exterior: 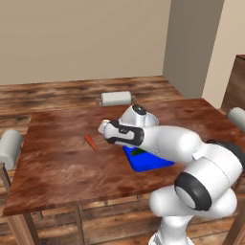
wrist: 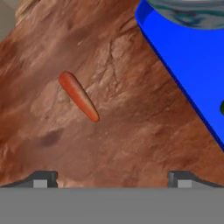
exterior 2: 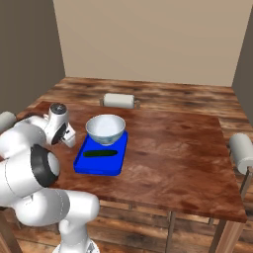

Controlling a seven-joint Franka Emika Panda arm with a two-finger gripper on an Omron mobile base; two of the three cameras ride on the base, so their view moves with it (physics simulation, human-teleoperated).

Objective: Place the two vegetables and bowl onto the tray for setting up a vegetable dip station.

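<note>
The orange carrot (exterior: pixel 91 141) (wrist: pixel 78 96) lies flat on the wooden table, left of the blue tray (exterior: pixel 152 162) (exterior 2: pixel 101 164) (wrist: pixel 183 61). On the tray's far end stands the pale bowl (exterior 2: pixel 105 128) (wrist: pixel 192 13). The dark green cucumber (exterior 2: pixel 100 153) lies on the tray in front of the bowl. My gripper (exterior: pixel 102 128) (exterior 2: pixel 70 140) (wrist: pixel 112 181) hovers above the table between carrot and tray. It is open, its fingertips (wrist: pixel 41 179) spread wide with nothing between them. In the hand view the carrot lies ahead and left of centre, apart from the fingers.
White cylindrical rolls sit around the table: one at the far edge (exterior: pixel 116 98) (exterior 2: pixel 118 100), one at the left side (exterior: pixel 9 146), one at the right side (exterior 2: pixel 242 148). Bare wood (exterior 2: pixel 173 148) stretches right of the tray.
</note>
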